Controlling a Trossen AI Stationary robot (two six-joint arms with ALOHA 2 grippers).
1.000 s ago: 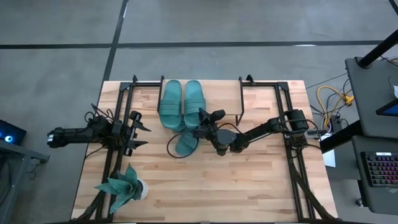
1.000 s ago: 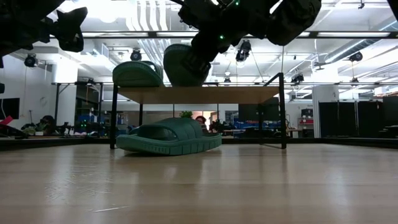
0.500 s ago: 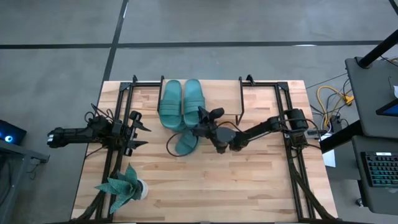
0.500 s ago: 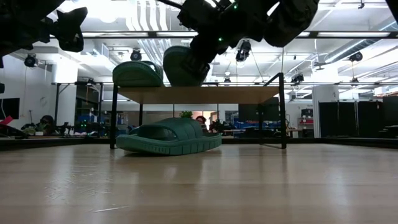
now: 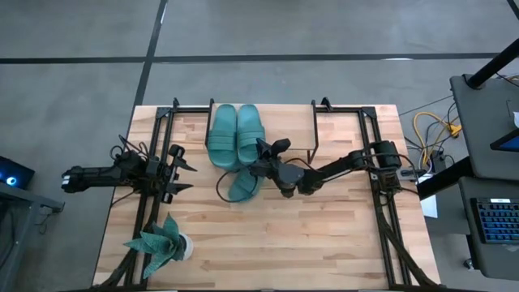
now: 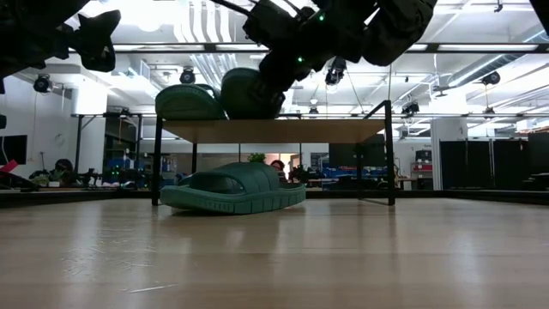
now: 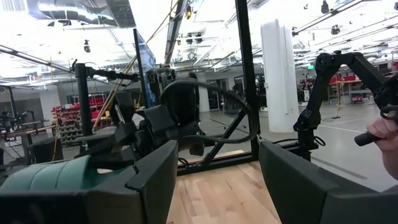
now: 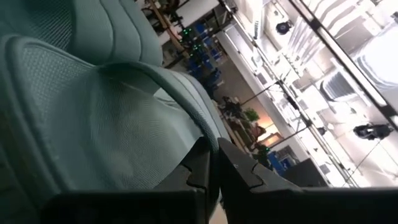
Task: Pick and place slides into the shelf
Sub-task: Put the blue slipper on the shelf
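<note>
Two teal slides lie side by side on the left part of the shelf top. A third slide rests on its sole on the table under the shelf. My right gripper reaches level from the table's right, shut, at the near end of the right-hand slide on the shelf. My left gripper hangs open at the table's left, with nothing between its fingers. My right gripper has its fingers shut on the near end of the right-hand slide on the shelf, coming level from the table's near right. The slide's rim is pinched between the fingers. The slide lies on the shelf top beside the other one.
A teal plant in a white pot stands at the near left. Black frames run along both table sides. The right part of the shelf top is bare. A person's hand shows beyond the table.
My right gripper has edged toward the far left, still shut. The right-hand slide on the shelf has shifted with it toward the other slide and has come down from a tilt to sit lower on the shelf top.
</note>
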